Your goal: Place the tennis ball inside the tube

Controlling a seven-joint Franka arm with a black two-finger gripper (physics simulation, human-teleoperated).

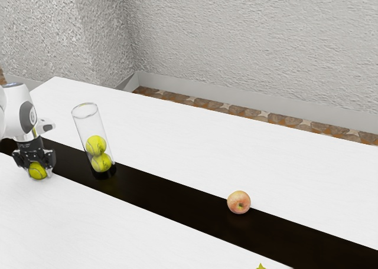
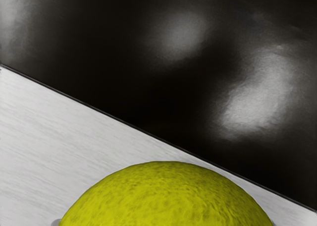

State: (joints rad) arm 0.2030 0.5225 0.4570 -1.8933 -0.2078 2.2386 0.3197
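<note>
At the exterior view's left my gripper (image 1: 37, 171) points down, shut on a tennis ball (image 1: 38, 170), with one finger at each side of it. In the wrist view the upper part of the yellow-green ball (image 2: 166, 196) is large and close, with a bit of grey at either side. The clear tube (image 1: 87, 121) stands on the black strip, a short way to the exterior view's right of my hand. Two tennis balls (image 1: 96, 145) lie one above the other in its lower part, and its open rim is at the top.
A black strip (image 1: 159, 192) runs along the white table (image 1: 177, 139). On the strip, toward the exterior view's right, lies an apple (image 1: 238, 202). A small yellow-green tip (image 1: 260, 266) pokes in at the lower edge. A textured wall rises behind the table.
</note>
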